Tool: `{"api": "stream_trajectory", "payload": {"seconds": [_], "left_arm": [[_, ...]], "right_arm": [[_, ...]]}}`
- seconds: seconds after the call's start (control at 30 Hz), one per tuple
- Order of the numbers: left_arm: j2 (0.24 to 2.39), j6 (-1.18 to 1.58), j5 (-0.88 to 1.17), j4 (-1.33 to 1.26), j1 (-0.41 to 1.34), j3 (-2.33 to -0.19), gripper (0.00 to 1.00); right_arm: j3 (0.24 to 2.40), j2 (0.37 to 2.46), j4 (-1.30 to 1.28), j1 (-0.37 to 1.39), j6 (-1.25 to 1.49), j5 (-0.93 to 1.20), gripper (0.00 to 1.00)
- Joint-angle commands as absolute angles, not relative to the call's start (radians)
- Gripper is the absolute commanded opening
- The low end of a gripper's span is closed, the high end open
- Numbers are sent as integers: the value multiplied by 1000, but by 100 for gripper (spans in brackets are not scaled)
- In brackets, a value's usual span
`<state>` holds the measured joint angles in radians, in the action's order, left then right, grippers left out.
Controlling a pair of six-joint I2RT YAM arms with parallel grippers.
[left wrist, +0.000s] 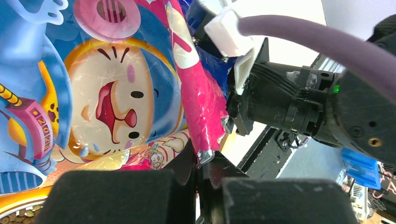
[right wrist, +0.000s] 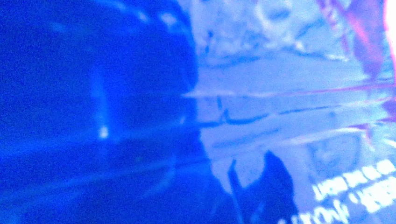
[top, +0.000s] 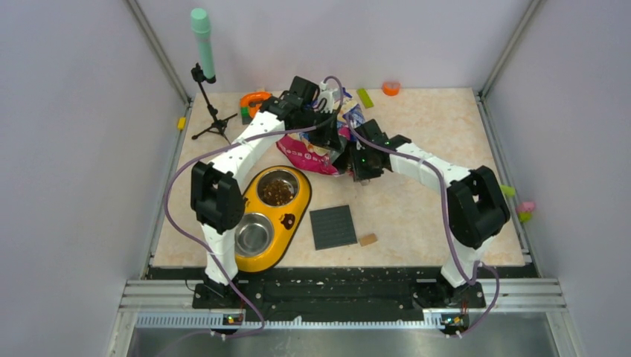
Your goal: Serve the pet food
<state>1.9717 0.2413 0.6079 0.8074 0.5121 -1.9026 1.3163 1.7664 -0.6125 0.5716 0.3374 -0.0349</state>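
The glossy blue-pink cartoon-cat bag point(top: 316, 155) lies at mid-table, between both grippers. My left gripper point(top: 327, 138) is shut on the bag's torn pink edge point(left wrist: 205, 121), with the jaws meeting at the foil rim point(left wrist: 208, 161). My right gripper point(top: 359, 162) is at the bag's right side. The blue bag film point(right wrist: 289, 93) fills the right wrist view, and no fingertips show in it. Brown kibble point(top: 277, 190) fills the far bowl of the yellow double feeder point(top: 292, 223). A little kibble also shows in the left wrist view point(left wrist: 18, 215). The near steel bowl point(top: 253, 234) is empty.
A black ribbed mat point(top: 332, 227) and a small tan block point(top: 367, 239) lie right of the feeder. A tripod with a mint-green cylinder point(top: 203, 44) stands at the back left. An orange ring point(top: 255, 100), a green block point(top: 364, 97) and an orange roll point(top: 391, 88) lie along the back.
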Motion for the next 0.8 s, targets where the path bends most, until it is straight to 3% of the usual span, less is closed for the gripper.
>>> {"api": "stream_trajectory", "payload": {"seconds": [0.0,0.23,0.77], "left_arm": [[1888,261,641,757,514,-1899,0],[1901,281,634,747,513,-1909,0],[1916,345,651,688,478,-1929,0]], "right_arm": [[1285,1740,-328,565,279,-47,0],[1113,1600,-200,568,168,-10,0],[985,1351,-378,577,120,-29,0]]}}
